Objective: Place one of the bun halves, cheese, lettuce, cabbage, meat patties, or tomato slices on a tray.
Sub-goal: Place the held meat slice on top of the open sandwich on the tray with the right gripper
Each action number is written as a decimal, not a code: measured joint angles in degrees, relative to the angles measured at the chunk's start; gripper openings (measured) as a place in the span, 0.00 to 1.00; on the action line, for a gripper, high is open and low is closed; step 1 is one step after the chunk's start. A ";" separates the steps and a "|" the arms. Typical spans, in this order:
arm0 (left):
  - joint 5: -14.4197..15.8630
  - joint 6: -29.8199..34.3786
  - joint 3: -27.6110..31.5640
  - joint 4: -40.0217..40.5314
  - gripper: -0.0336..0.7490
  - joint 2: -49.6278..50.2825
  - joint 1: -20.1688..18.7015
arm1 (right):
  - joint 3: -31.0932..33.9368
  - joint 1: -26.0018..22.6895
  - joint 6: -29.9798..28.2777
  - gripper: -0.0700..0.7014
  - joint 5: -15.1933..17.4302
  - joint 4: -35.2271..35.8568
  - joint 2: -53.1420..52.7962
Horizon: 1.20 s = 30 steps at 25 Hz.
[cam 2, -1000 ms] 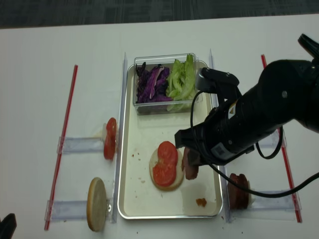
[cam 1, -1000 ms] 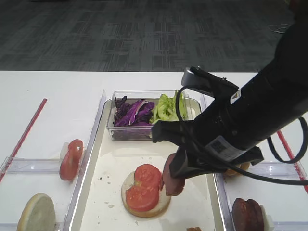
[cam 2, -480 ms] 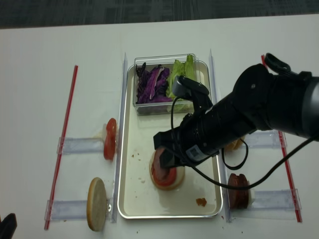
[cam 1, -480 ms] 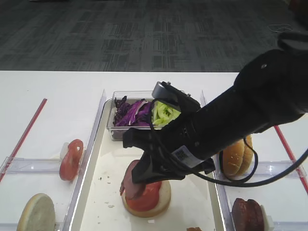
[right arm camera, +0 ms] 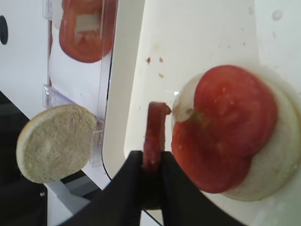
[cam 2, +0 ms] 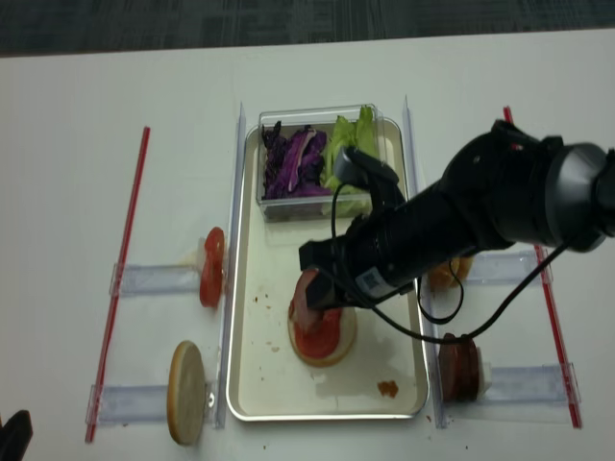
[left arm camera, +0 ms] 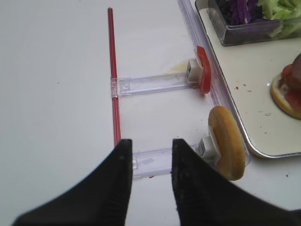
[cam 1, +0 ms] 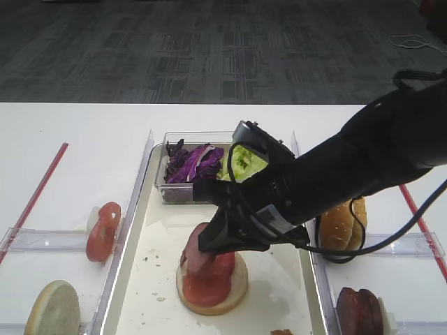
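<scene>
R gripper (right arm camera: 151, 175) pinches meat patty (right arm camera: 154, 134) by its edge over tomato-topped bun half in tray (right arm camera: 207, 42); soft, floppy, greasy—hold edge firmly. L gripper (left arm camera: 149, 165) open.

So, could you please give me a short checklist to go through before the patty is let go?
1. Right tool shut on the meat patty: ok.
2. Patty over the tomato slices on the bun half: ok; it hangs tilted above them.
3. Patty lying flat: not ok.
4. Bun stack inside the tray: ok.
5. Left tool away from the tray: ok; it hangs open over the table.
6. Patty touching the tomato: cannot tell.
</scene>
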 joint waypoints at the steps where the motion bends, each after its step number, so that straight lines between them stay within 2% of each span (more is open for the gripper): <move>1: 0.00 0.00 0.00 0.00 0.29 0.00 0.00 | 0.00 -0.87 -1.22 0.24 0.84 1.28 0.36; 7: 0.00 0.00 0.08 0.00 0.29 0.00 0.00 | -0.04 -1.96 -8.22 0.24 5.93 8.37 4.32; 10: 0.00 0.00 0.08 0.00 0.29 0.00 0.00 | -0.04 -1.96 -9.54 0.24 6.67 9.16 6.52; 17: 0.00 0.00 0.08 0.00 0.29 0.00 0.00 | -0.04 -2.04 -11.97 0.24 5.31 10.18 7.10; 30: 0.00 0.00 0.08 0.00 0.29 0.00 0.00 | -0.04 -2.04 -11.37 0.24 3.08 7.49 7.10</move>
